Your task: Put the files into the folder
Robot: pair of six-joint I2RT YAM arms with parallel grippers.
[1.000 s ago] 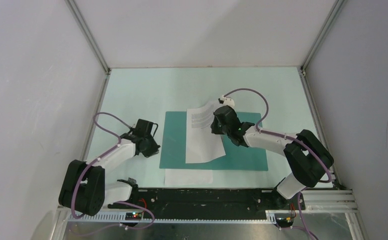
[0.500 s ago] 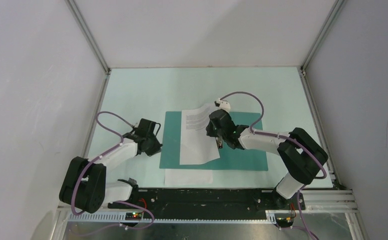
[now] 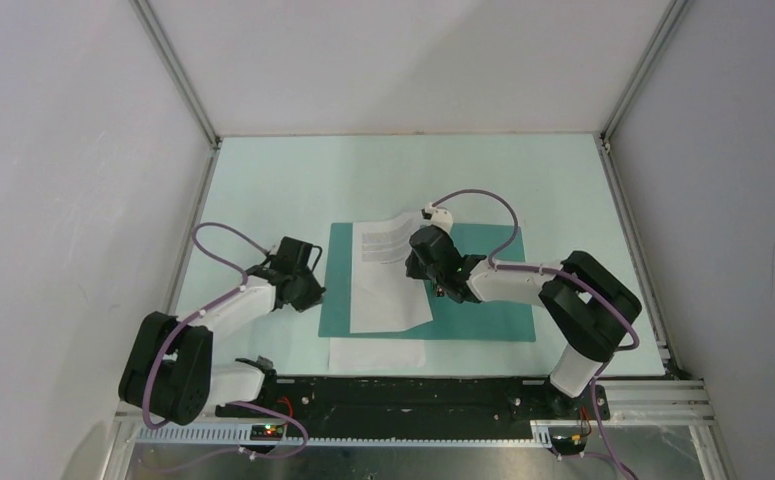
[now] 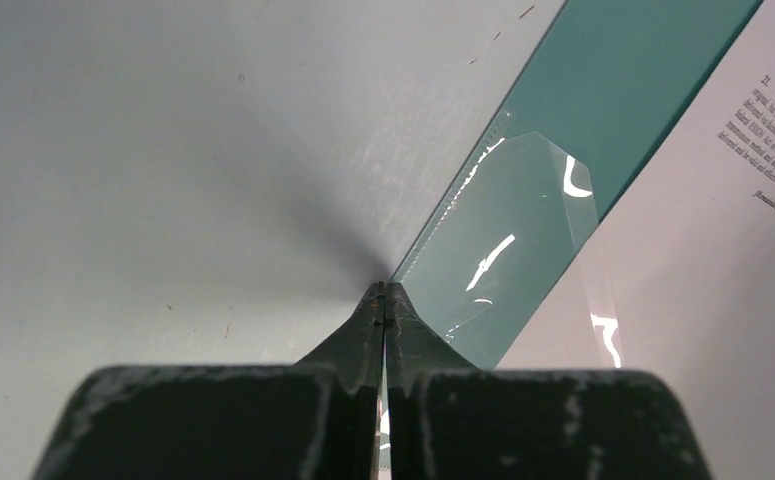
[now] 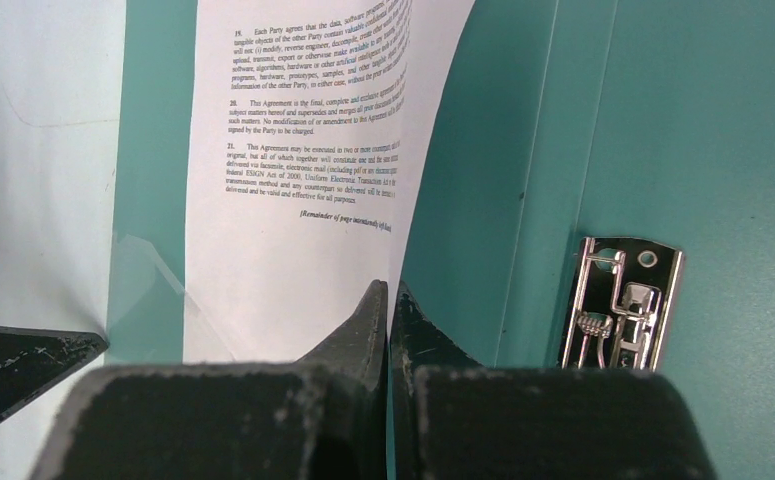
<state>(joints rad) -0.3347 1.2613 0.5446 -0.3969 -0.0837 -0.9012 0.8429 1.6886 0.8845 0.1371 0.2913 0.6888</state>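
Standing by the rig, you look down on a pale mint-green desk [image 3: 263,180] boxed in by plain white walls [image 3: 413,60], with bare aluminium frame posts [image 3: 175,68] running up the far corners. A thin teal-green card folder [image 3: 483,322] lies open and flat at the middle of the desk, and a small bright metal clip fastener [image 5: 621,300] sits on its inside face.

The right end effector [image 5: 391,290] is pinched tight on the right edge of a white printed sheet [image 3: 388,290]. That edge curls upward while the rest of the sheet drapes over the folder's left half. A second sheet [image 3: 376,353], plain white from above, lies on the desk along the folder's near edge.

The left end effector [image 4: 384,292] has its fingers pressed together, their tips right at the folder's left edge beside a clear plastic corner pocket [image 4: 508,240]. Whether any card is caught between them I cannot tell.

The printed sheet carries numbered clauses. One begins "20. This Agreement is the final, complete and", the next begins "21. This Agreement may be executed in two or more", and a lower line mentions "ESIGN Act of 2000". Beneath them stands "Remainder of page intentionally". No brand marks are legible.
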